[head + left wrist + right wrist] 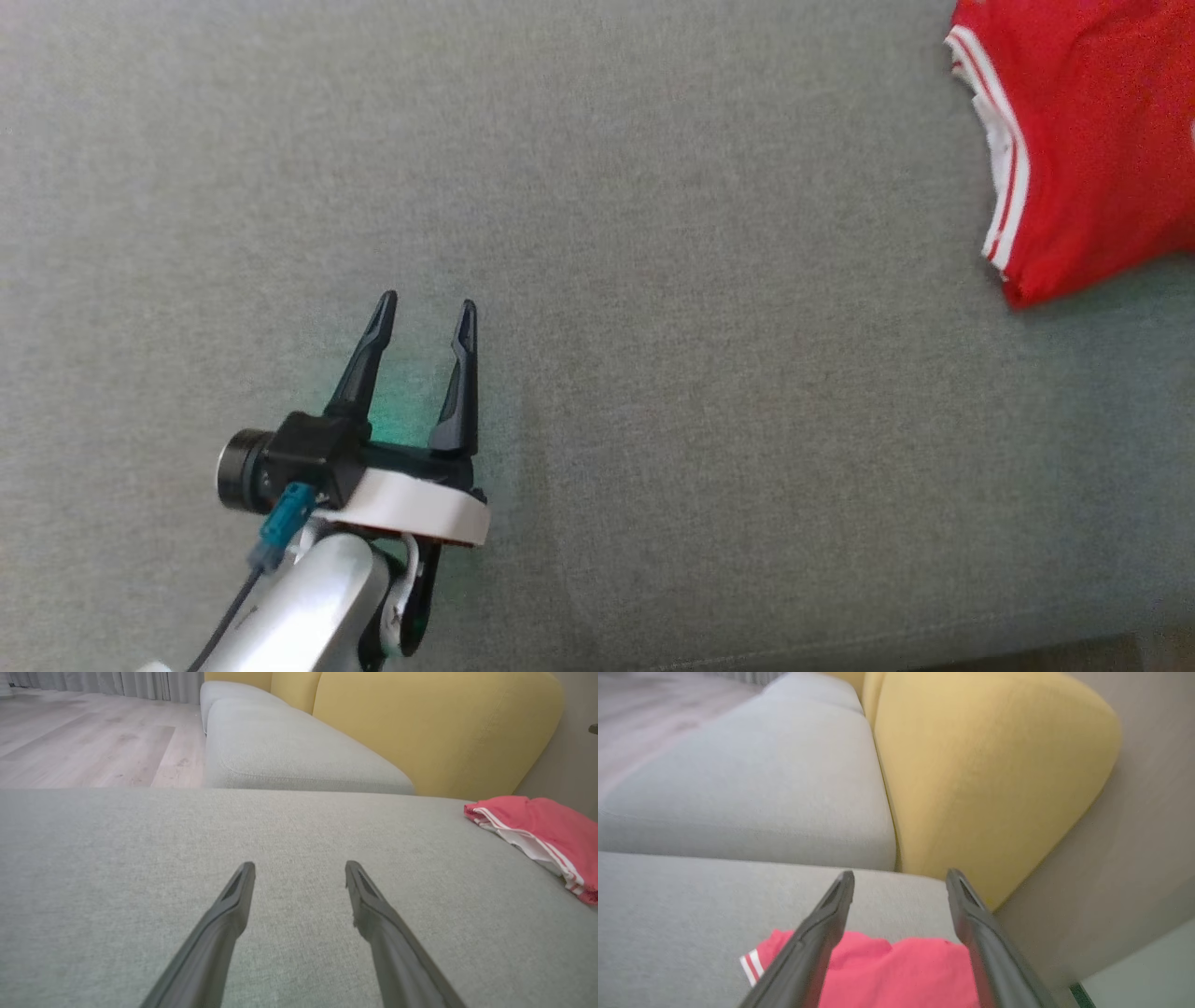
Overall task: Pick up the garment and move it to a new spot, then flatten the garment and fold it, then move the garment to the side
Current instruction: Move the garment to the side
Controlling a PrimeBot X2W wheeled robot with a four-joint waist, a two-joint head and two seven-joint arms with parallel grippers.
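The garment (1092, 140) is red with white stripe trim and lies folded at the far right of the grey sofa seat (653, 280). In the left wrist view the garment (542, 830) rests at the right edge. My left gripper (425, 313) hovers open over bare seat at the lower left, far from the cloth, nothing between its fingers. In the left wrist view the left gripper (300, 865) points across the seat. My right gripper (900, 876) is open above the garment (896, 970), which lies below and between its fingers, apart from them.
A yellow back cushion (980, 774) stands behind the seat, with a second grey seat cushion (280, 751) beyond. Pale wooden floor (84, 737) lies past the sofa. A grey wall (1134, 849) sits to the right of the cushion.
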